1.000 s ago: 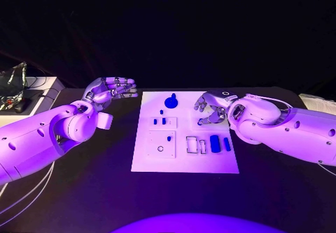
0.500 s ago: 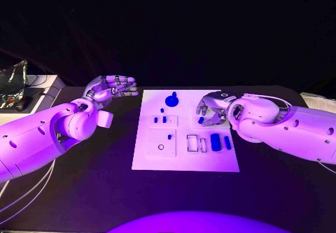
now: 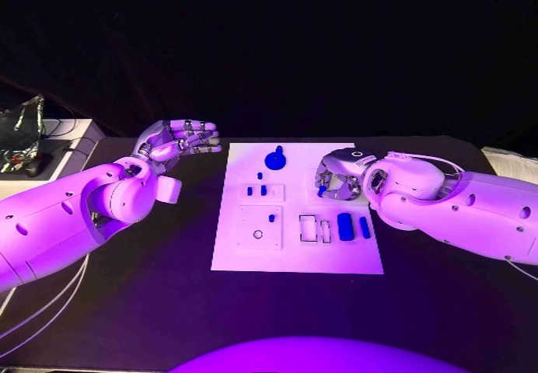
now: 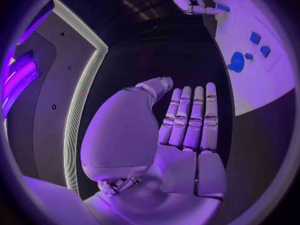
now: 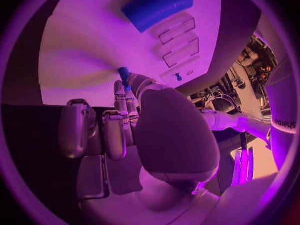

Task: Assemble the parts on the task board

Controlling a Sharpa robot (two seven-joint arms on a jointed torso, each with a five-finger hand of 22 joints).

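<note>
One white task board (image 3: 294, 260) lies at the middle of the black table (image 3: 134, 311). On it about seven blue parts can be counted. A round knob-like part (image 3: 274, 162) stands near the board's 12 o'clock edge. A tiny part (image 3: 259, 176) lies just below that. Two short pegs (image 3: 256, 191) stand side by side in a small plate toward 10 o'clock. A thick capsule-shaped part (image 3: 345, 226) and a thin bar (image 3: 363, 228) lie beside each other toward 4 o'clock. The last is a small blue peg (image 3: 322, 190) at the right hand.

The right hand (image 3: 340, 177) is over the board's 2 o'clock area, fingers curled in, pinching that small blue peg at its fingertips; the right wrist view shows the peg (image 5: 124, 76) sticking out just past them, above the white surface. The left hand (image 3: 176, 140) hangs off the board at about 10 o'clock, holding nothing, fingers straight and close together with the thumb set apart.

Off the table's 9 o'clock edge sit a white box with dark cables (image 3: 50, 148) and a crinkled foil bag (image 3: 20, 132). Nothing lies between the hands and the board.

Compared with a second ago, the right hand has closed further and turned down toward the board; the left hand has hardly moved.
</note>
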